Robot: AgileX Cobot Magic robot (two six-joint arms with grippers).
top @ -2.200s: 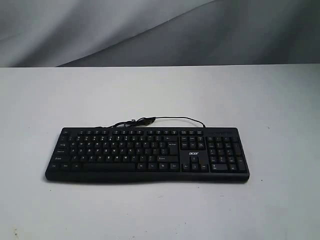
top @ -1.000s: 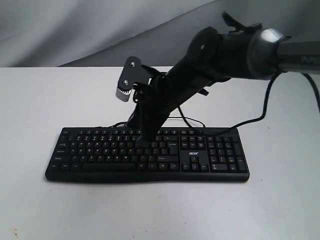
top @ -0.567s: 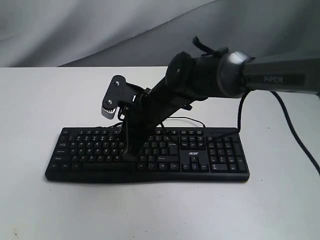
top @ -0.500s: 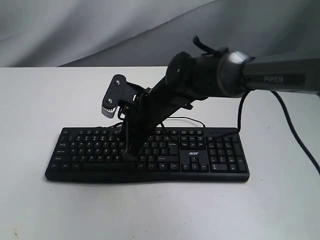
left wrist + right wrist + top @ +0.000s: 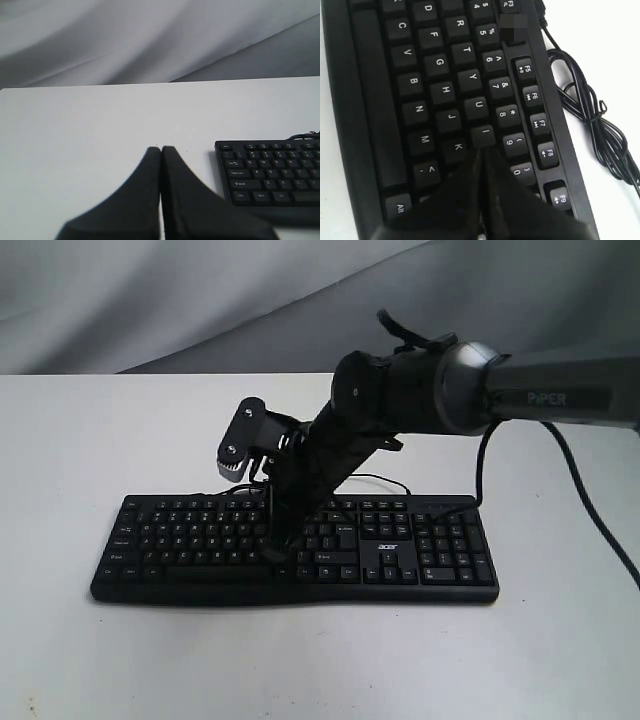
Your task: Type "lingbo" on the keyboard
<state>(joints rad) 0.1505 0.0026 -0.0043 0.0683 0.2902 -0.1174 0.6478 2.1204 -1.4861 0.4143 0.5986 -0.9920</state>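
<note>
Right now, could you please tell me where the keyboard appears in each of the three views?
Exterior view: keyboard spans the middle of the table, right end effector tip at its letter keys.
Left wrist view: keyboard at the picture's lower right, one end only.
Right wrist view: keyboard fills most of the picture.
Shared landmark: black cable behind the function row.

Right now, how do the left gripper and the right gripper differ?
The right gripper points at the keyboard, tips at the I key; the left gripper is over bare table, off the keyboard's end. The exterior view shows the right gripper, not the left gripper. Both grippers are shut.
</note>
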